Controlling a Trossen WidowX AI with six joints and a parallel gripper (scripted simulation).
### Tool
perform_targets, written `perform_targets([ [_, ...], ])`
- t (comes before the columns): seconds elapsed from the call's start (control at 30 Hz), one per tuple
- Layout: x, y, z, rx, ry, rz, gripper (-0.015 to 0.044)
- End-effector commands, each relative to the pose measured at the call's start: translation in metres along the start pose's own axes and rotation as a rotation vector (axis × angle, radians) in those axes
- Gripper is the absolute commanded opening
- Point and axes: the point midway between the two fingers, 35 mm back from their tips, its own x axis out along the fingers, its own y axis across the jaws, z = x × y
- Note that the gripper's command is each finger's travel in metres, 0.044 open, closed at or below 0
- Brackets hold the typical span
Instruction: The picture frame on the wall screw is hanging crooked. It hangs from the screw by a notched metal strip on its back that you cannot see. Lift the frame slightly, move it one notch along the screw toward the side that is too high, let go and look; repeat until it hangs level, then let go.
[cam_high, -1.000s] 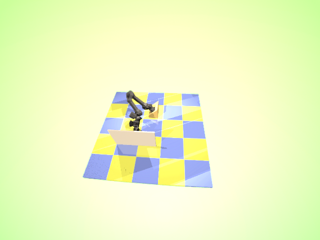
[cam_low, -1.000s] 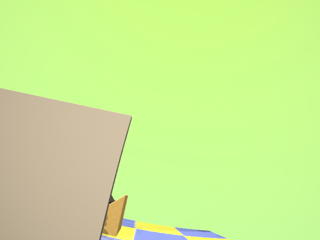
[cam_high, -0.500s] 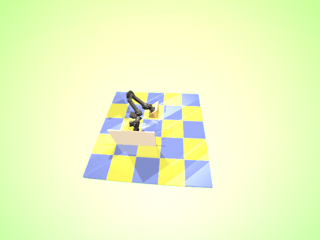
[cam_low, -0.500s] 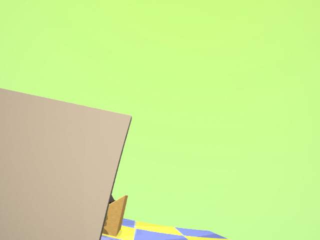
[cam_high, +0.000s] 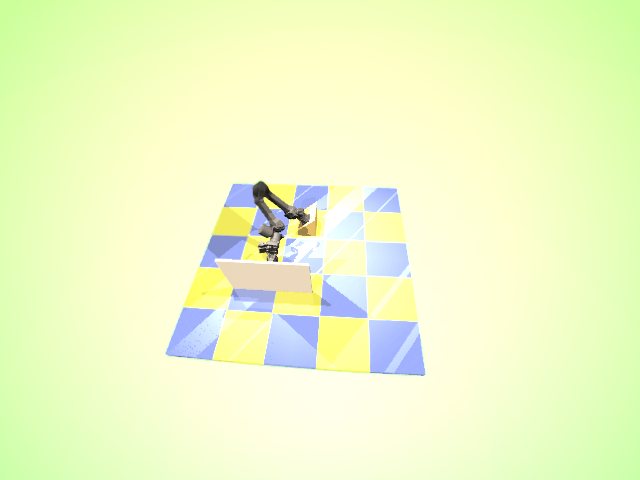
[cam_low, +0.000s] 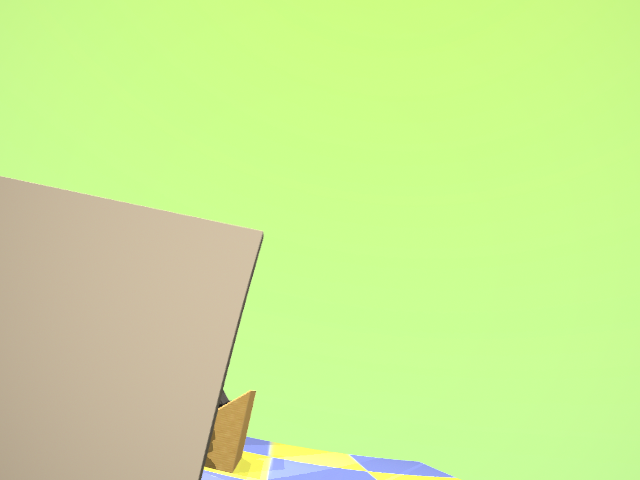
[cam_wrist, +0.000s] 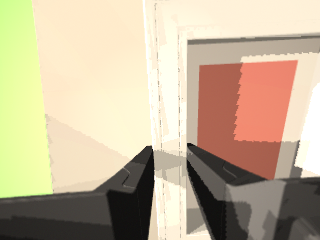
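The white picture frame (cam_wrist: 169, 95) with a red picture (cam_wrist: 220, 110) shows in the wrist view, in front of the beige wall panel (cam_wrist: 90, 75) (cam_high: 268, 276) (cam_low: 113, 335). My gripper (cam_wrist: 170, 146) is shut on the frame's left side bar, one black finger on each side of it. The frame's upper inner edge rises a little toward the right in this view; I cannot tell whether the frame is level. The screw and the notched strip are not visible. The top and exterior views look at the back of the wall panel, which hides the frame and my fingertips.
A wooden wedge-shaped block (cam_high: 308, 228) (cam_low: 231, 434) stands at the arm's far end, away from the wall panel. The panel stands on a blue and yellow checkered floor (cam_high: 343, 335). The panel's left edge shows in the wrist view, with green background beyond it.
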Motion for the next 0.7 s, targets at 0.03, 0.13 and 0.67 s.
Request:
perform_targets([
  [0.03, 0.0002, 0.0027, 0.0013, 0.003, -0.002, 0.017, 0.0],
  [0.13, 0.0002, 0.0018, 0.0012, 0.003, -0.002, 0.017, 0.0],
  [0.67, 0.0003, -0.0035, 0.0009, 0.003, -0.002, 0.017, 0.0],
])
